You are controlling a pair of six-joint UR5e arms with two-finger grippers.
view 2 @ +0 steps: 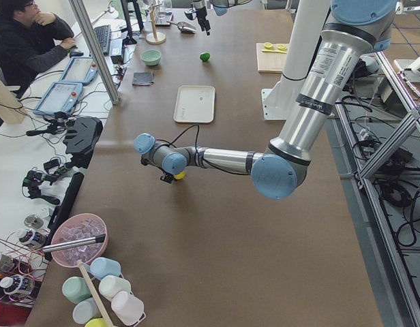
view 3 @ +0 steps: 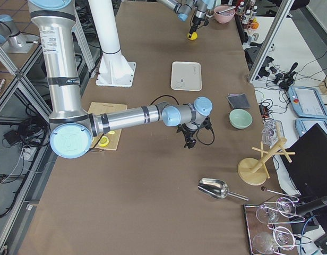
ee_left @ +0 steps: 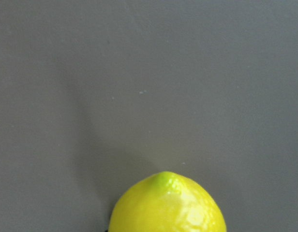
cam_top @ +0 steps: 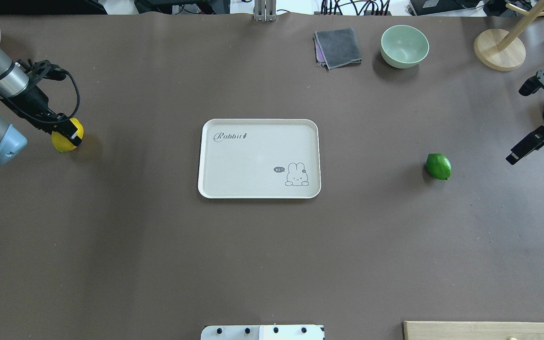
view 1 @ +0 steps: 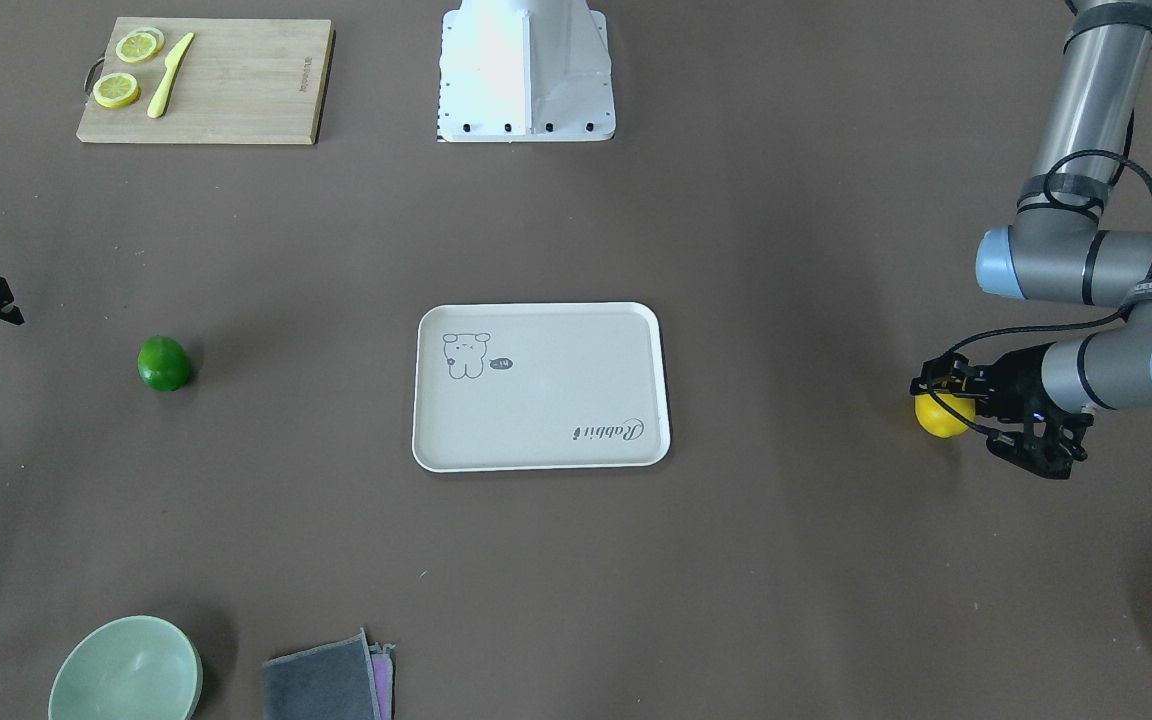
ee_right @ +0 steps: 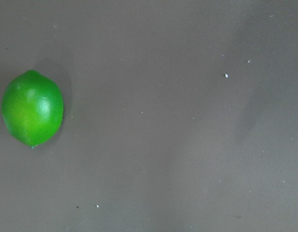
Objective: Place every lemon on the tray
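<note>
The yellow lemon (cam_top: 64, 141) lies on the brown table at the far left. My left gripper (cam_top: 66, 134) is down over it with a finger on either side; I cannot tell if the fingers press on it. The left wrist view shows the lemon (ee_left: 166, 205) close at the bottom edge. The green lemon (cam_top: 438, 166) lies alone on the right and also shows in the right wrist view (ee_right: 33, 108). My right gripper (cam_top: 520, 151) hovers empty beyond it at the table's right edge and looks open. The cream tray (cam_top: 215, 184) sits empty in the middle.
A wooden cutting board (view 1: 236, 80) with lemon slices and a yellow knife lies near the robot's base (view 1: 526, 70). A green bowl (cam_top: 404, 45), a grey cloth (cam_top: 338, 47) and a wooden stand (cam_top: 498, 49) are along the far edge.
</note>
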